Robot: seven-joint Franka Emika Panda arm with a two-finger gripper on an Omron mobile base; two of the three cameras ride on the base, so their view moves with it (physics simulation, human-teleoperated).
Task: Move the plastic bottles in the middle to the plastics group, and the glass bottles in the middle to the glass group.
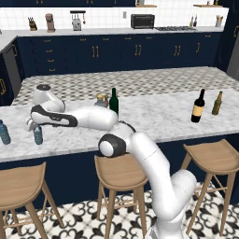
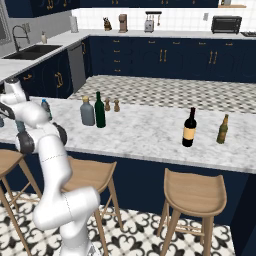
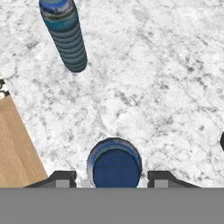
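- The arm reaches far left over the desk [image 1: 154, 116], its hand low above the small water bottle [image 3: 114, 164].
- The end effector [image 3: 114, 178] has its fingers apart on both sides of this bottle, not touching it: released.
- The bottle stands near the desk's front edge, with another water bottle [image 3: 65, 37] beyond it.
- The green bottle [image 1: 114, 101] and grey bottle [image 2: 87, 112] stand well apart from it, mid-desk.
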